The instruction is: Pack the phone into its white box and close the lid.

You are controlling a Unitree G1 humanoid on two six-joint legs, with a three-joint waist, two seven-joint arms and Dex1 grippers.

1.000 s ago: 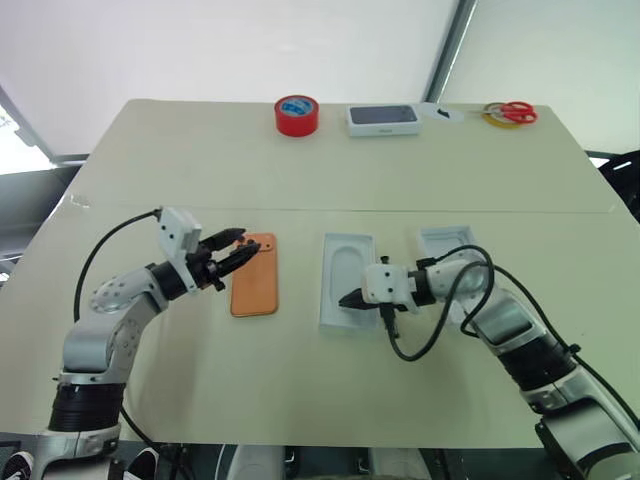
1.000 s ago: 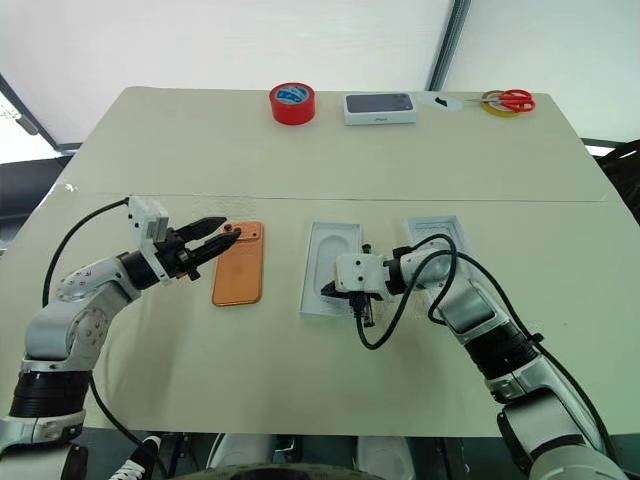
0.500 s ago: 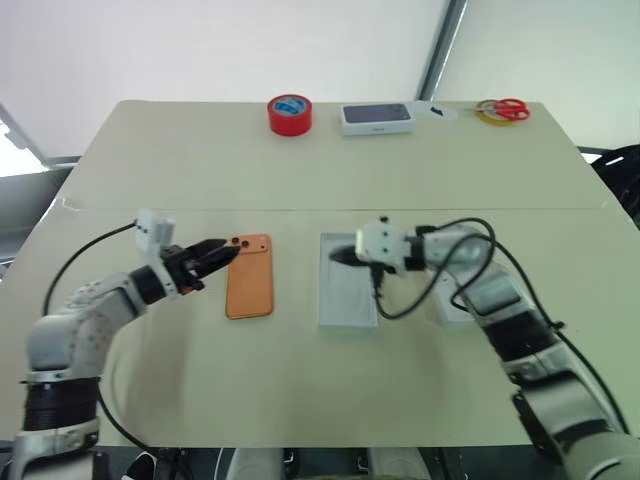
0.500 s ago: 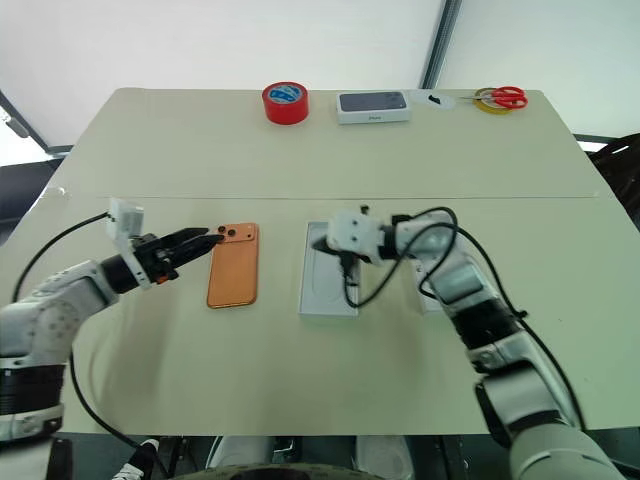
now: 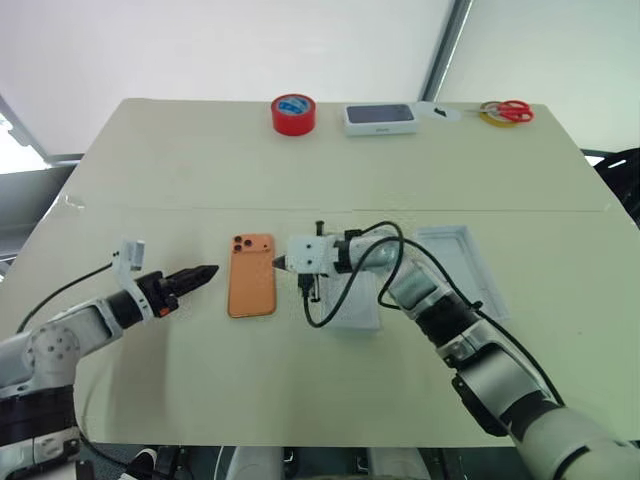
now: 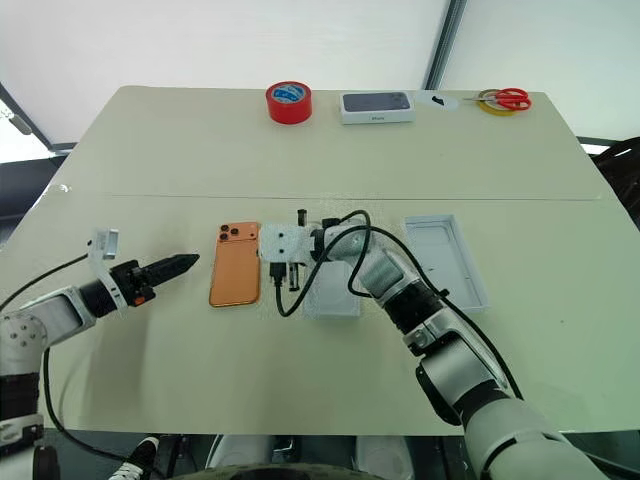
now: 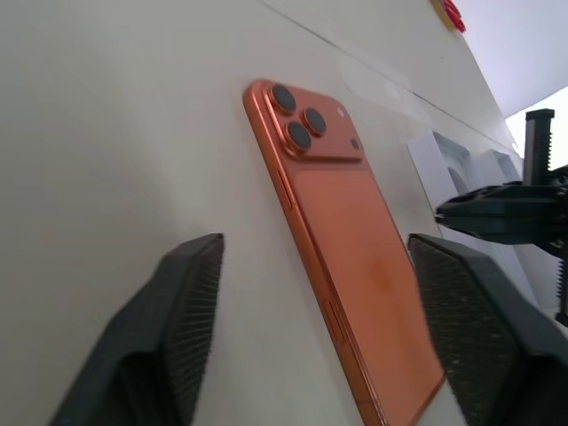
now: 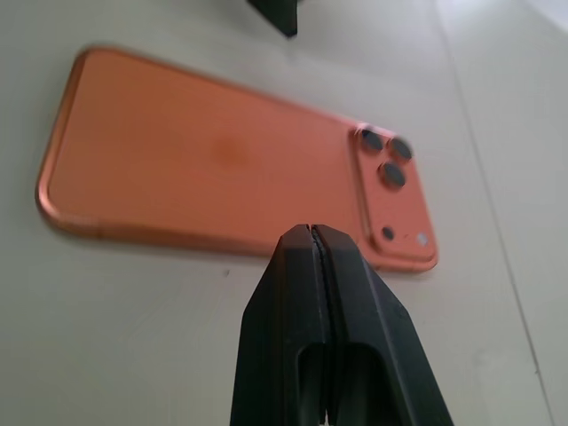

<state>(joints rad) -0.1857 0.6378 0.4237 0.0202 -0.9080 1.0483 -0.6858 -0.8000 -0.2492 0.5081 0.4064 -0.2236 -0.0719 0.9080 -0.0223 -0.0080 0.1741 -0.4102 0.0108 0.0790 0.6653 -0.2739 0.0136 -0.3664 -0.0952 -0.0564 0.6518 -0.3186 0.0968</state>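
The desk (image 5: 420,170) carries everything, and the phone (image 5: 252,288) serves as the landmark near its front middle. It lies flat, back up, with its long axis running from the near edge toward the far edge and its three lenses at the far end.

The lid (image 5: 458,270) lies well to the right of the phone, open side up and showing a pale inside. The white box (image 5: 355,310) sits between the lid and the phone, just to the phone's right, and the right arm crosses over it, so whether its recess is free cannot be told. Far beyond the phone, along the back edge, stand a second white box with a dark phone picture (image 5: 381,118), a red tape roll (image 5: 295,114) and red-handled scissors (image 5: 508,111).

The right gripper (image 5: 276,263) reaches across the box and points at the phone's right long edge near the lens end; its jaws are pressed together on nothing, with the tip just beside the edge and contact unclear. The left gripper (image 5: 200,275) lies to the phone's left, a clear gap away, with its jaws spread wide and the phone framed between them in the left wrist view.

Both arms flank the long sides, the right one nearer. The next move likely turns on the closed right tip steadying or nudging that edge while the open left jaws come in from the opposite side.
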